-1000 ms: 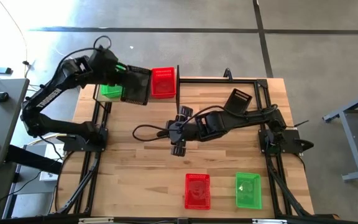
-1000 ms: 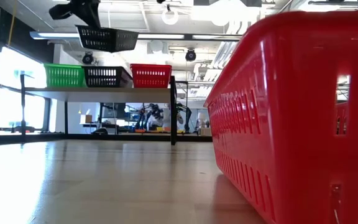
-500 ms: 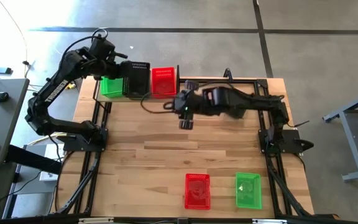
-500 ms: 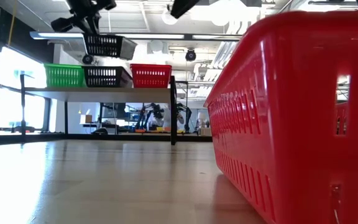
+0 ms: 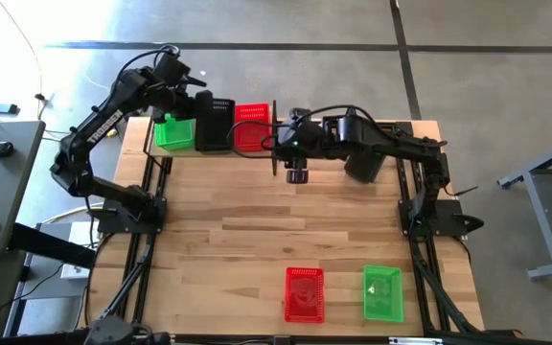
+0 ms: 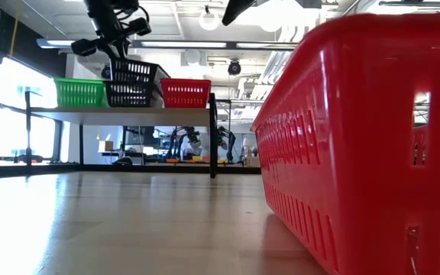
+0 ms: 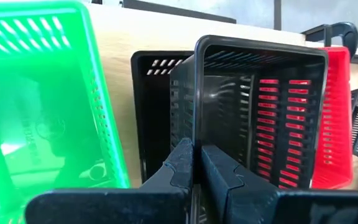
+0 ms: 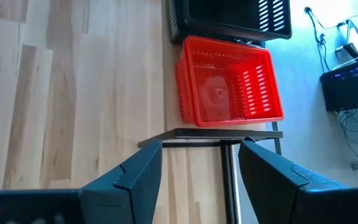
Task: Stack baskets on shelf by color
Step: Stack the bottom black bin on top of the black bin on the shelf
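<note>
Left wrist view shows your left gripper (image 7: 194, 163) pinched on a black basket's (image 7: 260, 106) rim, tipped over the black one (image 7: 151, 112) already on the shelf (image 5: 220, 151), presumably for nesting. Right gripper (image 8: 201, 163) hangs spread and empty near the shelf's red end.

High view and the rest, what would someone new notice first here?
The left gripper, shut on a black basket, holds it over another black basket in the middle of the shelf, between a green basket and a red basket. The open right gripper hovers near the shelf's red end.
</note>
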Robot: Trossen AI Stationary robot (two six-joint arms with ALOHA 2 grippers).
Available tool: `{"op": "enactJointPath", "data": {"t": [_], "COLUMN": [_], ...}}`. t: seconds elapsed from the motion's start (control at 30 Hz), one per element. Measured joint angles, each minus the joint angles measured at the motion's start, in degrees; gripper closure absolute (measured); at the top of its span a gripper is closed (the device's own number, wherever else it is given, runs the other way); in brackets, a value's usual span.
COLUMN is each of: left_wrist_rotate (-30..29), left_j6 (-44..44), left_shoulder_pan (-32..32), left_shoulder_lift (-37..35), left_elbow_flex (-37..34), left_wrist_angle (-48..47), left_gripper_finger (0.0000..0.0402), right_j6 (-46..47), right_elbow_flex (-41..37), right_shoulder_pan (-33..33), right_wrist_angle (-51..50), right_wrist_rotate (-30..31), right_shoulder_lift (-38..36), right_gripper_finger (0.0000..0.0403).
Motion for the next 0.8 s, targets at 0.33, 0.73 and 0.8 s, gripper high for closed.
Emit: {"op": "enactJointPath", "data": {"t": [0.33, 0.73, 0.8], "left_wrist_rotate": [-0.86, -4.92, -4.88], "left_j6": [-1.06, 3.31, 4.43], "left_shoulder_pan": [0.32, 0.72, 0.70], "left_shoulder_lift": [2.58, 3.14, 3.14], "left_elbow_flex": [0.00, 0.00, 0.00], "left_wrist_angle": [-0.06, -0.04, 0.05], "left_gripper_finger": [0.0388, 0.0333, 0.0324], "right_j6": [-1.28, -0.05, 0.26], "right_elbow_flex": [0.00, 0.00, 0.00], "right_shoulder_pan": [-1.28, -1.31, -1.31], "right_wrist_angle": [-0.26, -0.26, -0.22], "right_wrist_rotate": [-0.12, -0.04, 0.03], "right_shoulder_lift": [0.00, 0.00, 0.00], "right_gripper_finger": [0.0206, 0.0206, 0.0206]}}
